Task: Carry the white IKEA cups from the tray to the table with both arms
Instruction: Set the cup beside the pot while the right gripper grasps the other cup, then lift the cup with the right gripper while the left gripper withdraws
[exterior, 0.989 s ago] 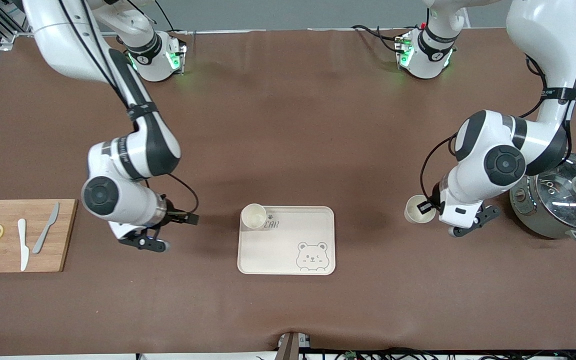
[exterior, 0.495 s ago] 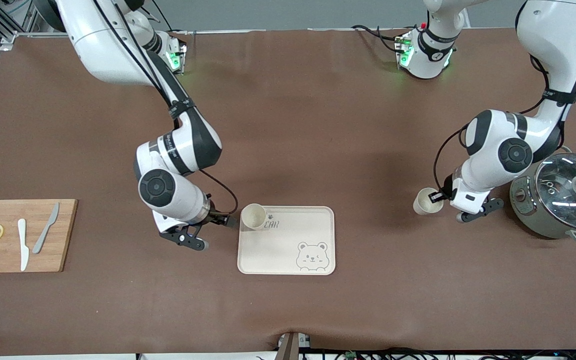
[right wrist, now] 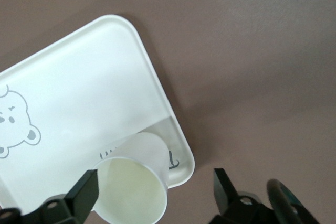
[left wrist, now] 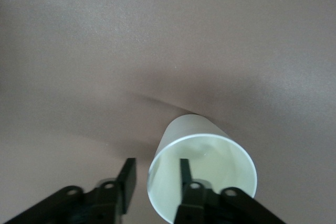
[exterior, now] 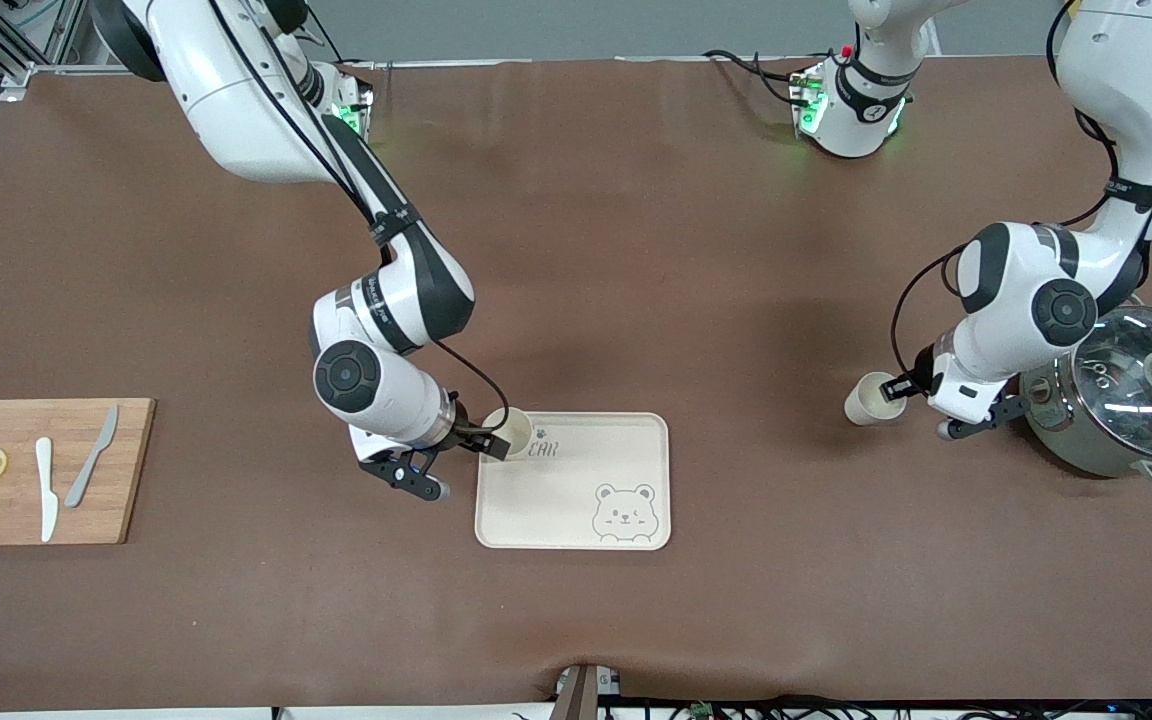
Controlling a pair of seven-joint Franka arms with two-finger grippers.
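Observation:
One white cup stands on the bear tray, in the corner toward the right arm's end and farther from the front camera. My right gripper is open right beside it. In the right wrist view the cup sits between the spread jaws of the right gripper, close to one finger, on the tray. My left gripper is opening on the second white cup, low over the table beside the pot. In the left wrist view my left gripper has one finger inside that cup and one outside.
A steel pot with a glass lid stands close to the left gripper at the left arm's end. A wooden cutting board with two lemon slices and two knives lies at the right arm's end.
My right gripper has swept from near the cutting board to the cup on the tray. My left gripper has carried its cup toward the pot and a little farther from the front camera.

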